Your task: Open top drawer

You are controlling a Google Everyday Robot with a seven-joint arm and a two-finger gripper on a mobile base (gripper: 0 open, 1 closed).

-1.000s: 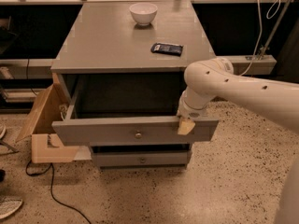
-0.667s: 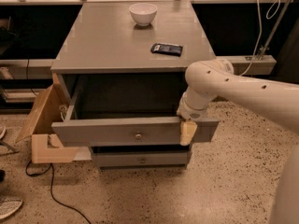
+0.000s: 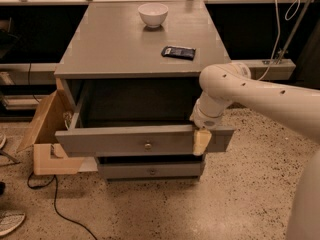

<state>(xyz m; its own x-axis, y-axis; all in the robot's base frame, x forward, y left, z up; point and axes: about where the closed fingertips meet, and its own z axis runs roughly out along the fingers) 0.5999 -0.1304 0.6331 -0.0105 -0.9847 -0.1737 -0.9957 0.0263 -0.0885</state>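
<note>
Top drawer (image 3: 120, 142), hand (image 3: 201, 142) at front, speckled floor (image 3: 240, 194)

White bowl (image 3: 153, 14), dark packet (image 3: 178, 52) on grey cabinet top (image 3: 110, 44).

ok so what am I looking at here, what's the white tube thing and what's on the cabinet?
One camera, looking down at the front of a matte grey wooden cabinet; where it's mounted isn't shown. The white tube is the robot's single arm. Its hand sits at the top edge of the wide grey top drawer, picture-right of its small round metal knob; the drawer is pulled out. On top: a small white bowl and a flat dark packet.
</note>
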